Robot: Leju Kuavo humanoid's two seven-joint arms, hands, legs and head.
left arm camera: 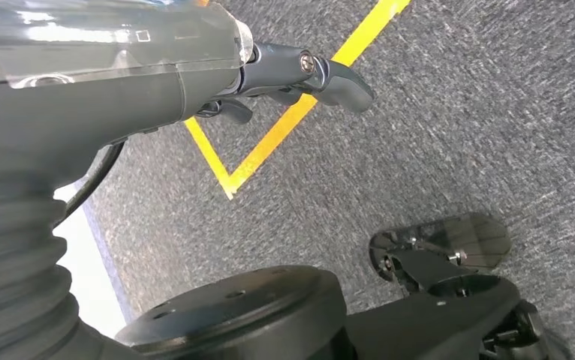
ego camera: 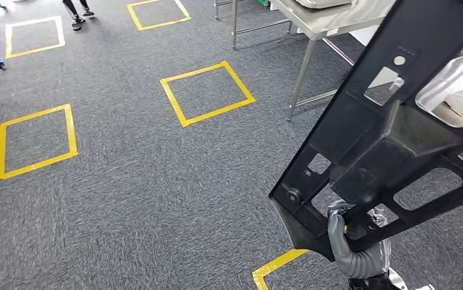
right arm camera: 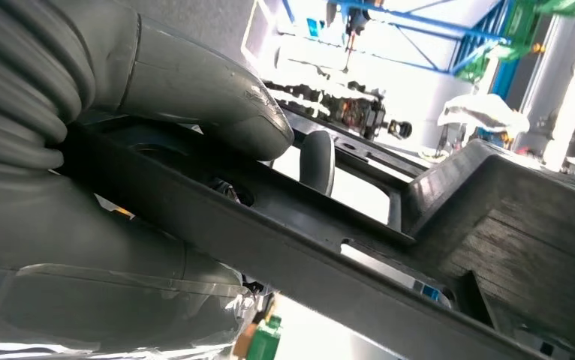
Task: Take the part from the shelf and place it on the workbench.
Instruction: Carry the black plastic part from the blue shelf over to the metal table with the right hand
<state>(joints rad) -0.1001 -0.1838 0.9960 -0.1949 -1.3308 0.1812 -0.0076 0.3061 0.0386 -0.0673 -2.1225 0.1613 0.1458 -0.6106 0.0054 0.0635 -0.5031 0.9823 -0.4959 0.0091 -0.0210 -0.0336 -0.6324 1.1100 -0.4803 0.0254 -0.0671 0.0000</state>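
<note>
The part (ego camera: 392, 127), a long black frame with cut-out windows, is already off the shelf and up in the air, carried by the right hand (ego camera: 341, 226), which grips it at the low end. In the right wrist view you can see the thick thumb (right arm camera: 217, 105) pressed on one face of a flat bar of the part (right arm camera: 329, 255) with darker fingers curled round the other side, so that's a proper hold. The long axis runs diagonally, from the hand up and away toward the far right, and the free end points at the steel workbench (ego camera: 332, 23) ahead and to the right. So the bench lies forward-right of the hand, and my guess is the next bit is closing that gap and tipping the frame flatter onto the top. The left hand (left arm camera: 299, 71) hangs over the grey carpet (ego camera: 126, 181) by the yellow tape (left arm camera: 284, 124), holding nothing, fingers loosely curled in.
</note>
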